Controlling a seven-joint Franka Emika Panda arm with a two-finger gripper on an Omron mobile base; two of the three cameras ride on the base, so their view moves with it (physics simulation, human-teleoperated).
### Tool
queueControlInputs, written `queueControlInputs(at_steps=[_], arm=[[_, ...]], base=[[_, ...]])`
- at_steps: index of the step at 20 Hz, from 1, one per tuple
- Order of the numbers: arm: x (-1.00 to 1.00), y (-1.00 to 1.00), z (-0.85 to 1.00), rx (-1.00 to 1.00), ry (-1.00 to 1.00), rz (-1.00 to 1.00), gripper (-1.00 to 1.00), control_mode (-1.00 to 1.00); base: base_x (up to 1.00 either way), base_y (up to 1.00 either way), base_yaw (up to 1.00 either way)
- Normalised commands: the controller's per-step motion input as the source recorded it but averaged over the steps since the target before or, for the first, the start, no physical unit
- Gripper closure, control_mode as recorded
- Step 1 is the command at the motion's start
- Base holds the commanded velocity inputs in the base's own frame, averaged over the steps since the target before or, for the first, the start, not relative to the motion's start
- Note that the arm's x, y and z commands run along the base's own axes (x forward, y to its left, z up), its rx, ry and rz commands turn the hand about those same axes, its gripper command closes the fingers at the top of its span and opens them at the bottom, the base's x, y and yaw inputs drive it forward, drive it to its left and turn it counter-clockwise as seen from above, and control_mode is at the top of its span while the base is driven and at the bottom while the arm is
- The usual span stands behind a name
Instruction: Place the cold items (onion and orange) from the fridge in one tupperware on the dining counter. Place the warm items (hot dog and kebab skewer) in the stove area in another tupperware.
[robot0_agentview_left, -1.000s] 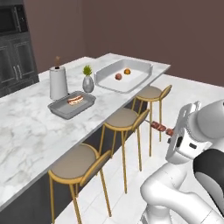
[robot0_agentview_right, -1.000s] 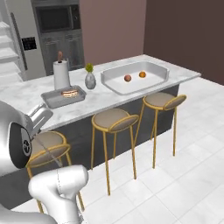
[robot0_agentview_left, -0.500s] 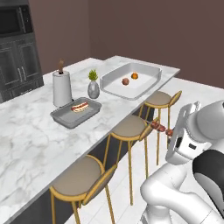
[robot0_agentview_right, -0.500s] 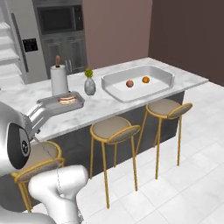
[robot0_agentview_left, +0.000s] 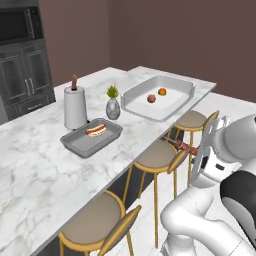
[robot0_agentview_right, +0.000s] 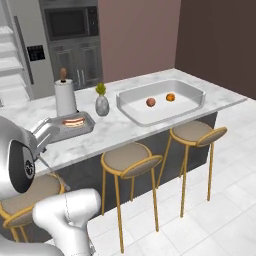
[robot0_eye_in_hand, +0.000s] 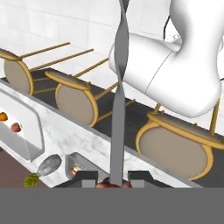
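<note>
- We take the marble dining counter (robot0_agentview_left: 40, 165) as our landmark; it runs from the dark cabinets at the back toward the lighter floor.
- Our gripper (robot0_eye_in_hand: 112, 178) is closed on the kebab skewer (robot0_agentview_left: 186, 147), which we carry off the counter's stool side, above the bar stools (robot0_agentview_left: 159, 159) and not touching the marble.
- In the hand view the skewer's long grey stick (robot0_eye_in_hand: 118, 100) runs up from between the fingertips, with the reddish meat pieces right at the tips.
- On the counter, toward its far end, sits the large pale tupperware (robot0_agentview_left: 176, 102); the onion (robot0_agentview_left: 151, 99) and the orange (robot0_agentview_left: 162, 92) lie inside it, near each other but apart.
- Nearer the middle of the counter we see the smaller grey tupperware (robot0_agentview_left: 80, 145) with the hot dog (robot0_agentview_left: 96, 131) lying in it.
- Just behind that grey container stands a paper towel roll (robot0_agentview_left: 75, 106), upright, and beside it a small vase with a green plant (robot0_agentview_left: 113, 104), between the two containers.
- Three gold-legged stools line the counter's near edge, all tucked close to it.
- From the right base camera we see the same layout: orange (robot0_agentview_right: 170, 97) and onion (robot0_agentview_right: 151, 102) in the pale tub, hot dog (robot0_agentview_right: 74, 121) in the grey one.
</note>
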Motion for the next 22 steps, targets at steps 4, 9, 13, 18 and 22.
queueControlInputs(at_steps=[4,9,13,18,22], arm=[[0.00,0.00,0.00,0.00,0.00,0.00,1.00,1.00],[0.18,0.00,0.00,0.03,0.00,0.01,1.00,-1.00],[0.66,0.00,0.00,0.04,0.01,0.00,1.00,-1.00],[0.80,0.04,-0.01,0.03,0.01,0.00,1.00,-1.00],[0.97,0.49,-0.36,0.01,0.09,-0.02,1.00,-1.00]], base=[[0.54,0.00,0.07],[0.25,-0.02,0.04],[0.00,0.00,0.00],[0.00,0.00,0.00],[0.00,0.00,0.00]])
